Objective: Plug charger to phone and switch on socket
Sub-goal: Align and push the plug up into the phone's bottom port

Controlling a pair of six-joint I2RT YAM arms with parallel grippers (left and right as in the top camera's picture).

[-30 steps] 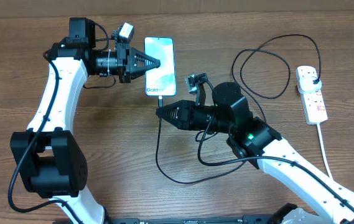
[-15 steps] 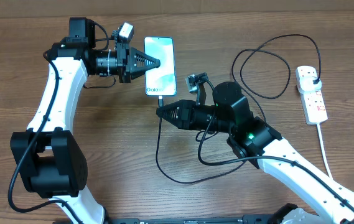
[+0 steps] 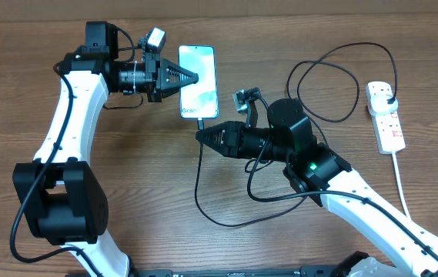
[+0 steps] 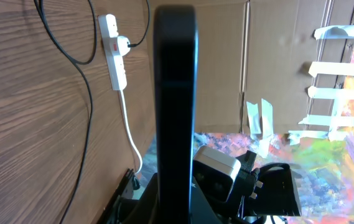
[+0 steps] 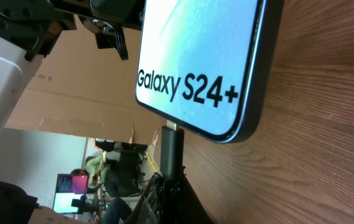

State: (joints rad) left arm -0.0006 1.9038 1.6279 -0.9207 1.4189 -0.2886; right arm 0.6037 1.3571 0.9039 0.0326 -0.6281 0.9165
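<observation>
The phone is held up off the table, its screen reading "Galaxy S24+" in the right wrist view. My left gripper is shut on its left edge; in the left wrist view the phone's dark edge fills the space between the fingers. My right gripper is shut on the charger's connector, whose tip meets the phone's bottom edge. The black cable loops down and round to the plug, which sits in the white socket at the far right. The socket also shows in the left wrist view.
The cable makes a big loop between the right arm and the socket. The socket's white cord runs toward the front right edge. Cardboard walls stand behind the table.
My right gripper has shifted slightly up and to the right, with the connector toward the phone's bottom edge. The left arm and the phone have not moved.
</observation>
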